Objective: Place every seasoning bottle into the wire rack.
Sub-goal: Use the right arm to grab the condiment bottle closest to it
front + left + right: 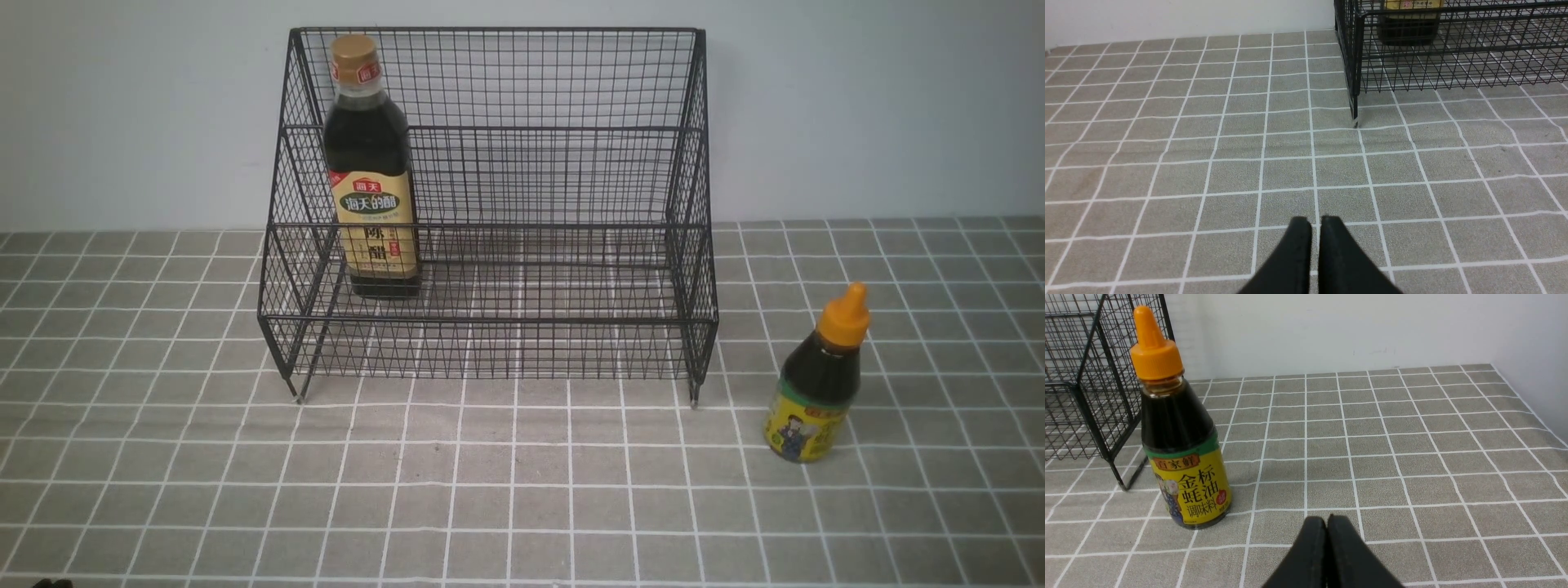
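1. Seasoning bottles, 2 of them, both w/ dark liquid: a tall glass-look bottle w/ gold cap & beige label w/ Chinese characters [371, 188], and a short bottle w/ orange pointed nozzle cap & yellow-green label [816, 384].
2. Large black wire-mesh stepped rack, 2 tiers, sloped sides, short legs [490, 322], stands at the far middle of a grey cloth w/ white grid lines [522, 490], its back against a pale wall [857, 98].
3. Tall bottle is upright inside the rack, at the left end of the lower front tier. Left wrist view shows its base [1406, 32] behind the rack's front mesh [1355, 61].
4. Short bottle is upright on the cloth outside the rack, to the right of the rack's right front leg & a bit nearer, apart from it.
5. Left gripper [1315, 222]: fingers clenched w/ only a thin slit between, nothing in them. It hangs over bare cloth, near side of the rack's left front leg, well apart from it.
6. Right gripper [1327, 520]: fingers pressed together, holding nothing. It sits low over the cloth close to the short bottle [1180, 457], not touching. The rack's right corner [1090, 396] shows just behind that bottle.
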`<move>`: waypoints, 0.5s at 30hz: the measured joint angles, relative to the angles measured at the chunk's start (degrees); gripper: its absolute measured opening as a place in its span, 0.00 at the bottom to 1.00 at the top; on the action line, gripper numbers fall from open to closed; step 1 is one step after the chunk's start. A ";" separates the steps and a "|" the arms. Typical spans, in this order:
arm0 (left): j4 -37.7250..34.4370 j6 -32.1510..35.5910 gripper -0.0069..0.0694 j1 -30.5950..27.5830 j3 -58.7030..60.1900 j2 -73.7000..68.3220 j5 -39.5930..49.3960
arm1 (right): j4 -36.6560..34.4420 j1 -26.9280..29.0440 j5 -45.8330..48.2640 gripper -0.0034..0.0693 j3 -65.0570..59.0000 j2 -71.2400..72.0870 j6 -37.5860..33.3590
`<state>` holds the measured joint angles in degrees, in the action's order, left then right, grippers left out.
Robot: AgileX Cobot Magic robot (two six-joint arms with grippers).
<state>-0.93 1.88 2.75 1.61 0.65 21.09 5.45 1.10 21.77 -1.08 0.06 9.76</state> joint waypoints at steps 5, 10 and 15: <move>0.00 0.00 0.11 0.00 0.00 0.00 0.00 | 0.18 0.00 -0.31 0.03 -0.05 0.00 0.00; 0.00 0.00 0.11 0.00 0.00 0.00 0.05 | -5.45 0.00 -11.07 0.03 -0.55 0.00 3.06; 0.00 0.00 0.11 0.00 0.00 0.00 0.05 | -17.15 0.00 -22.99 0.03 -0.55 0.00 10.95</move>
<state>-0.93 1.88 2.75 1.61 0.65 21.14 -11.70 1.10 -1.23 -1.63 0.06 20.71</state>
